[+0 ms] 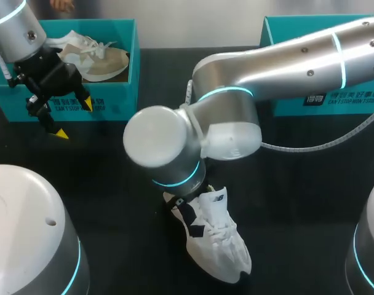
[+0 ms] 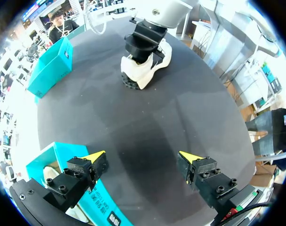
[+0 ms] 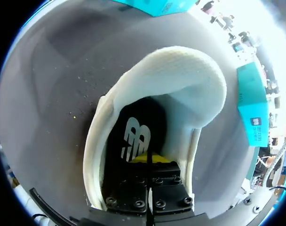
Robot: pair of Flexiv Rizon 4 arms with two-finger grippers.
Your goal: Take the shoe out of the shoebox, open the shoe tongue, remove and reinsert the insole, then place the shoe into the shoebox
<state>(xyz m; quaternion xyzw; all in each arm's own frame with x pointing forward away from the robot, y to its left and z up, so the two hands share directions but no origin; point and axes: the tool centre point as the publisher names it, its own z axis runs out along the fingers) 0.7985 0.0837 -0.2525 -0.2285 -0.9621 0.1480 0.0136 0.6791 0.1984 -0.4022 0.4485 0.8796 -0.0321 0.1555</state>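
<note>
A white sneaker (image 1: 219, 241) lies on the black table (image 1: 113, 184) near the front middle, toe pointing to the front right. My right arm reaches in from the right, and its wrist hangs over the heel. My right gripper (image 3: 150, 159) is shut, its yellow tips down inside the shoe opening, against the black insole (image 3: 136, 136) with a white logo. Whether it pinches the insole I cannot tell. The sneaker's white upper (image 3: 185, 80) arches ahead of the fingers. My left gripper (image 1: 74, 117) hangs open and empty in front of the left teal shoebox (image 1: 113, 101).
A beige shoe (image 1: 101, 58) lies in the left shoebox. A second teal box (image 1: 322, 106) stands at the back right, partly behind my right arm. In the left wrist view, bare black table (image 2: 143, 122) lies between my left gripper (image 2: 143, 157) and the white sneaker (image 2: 145, 70).
</note>
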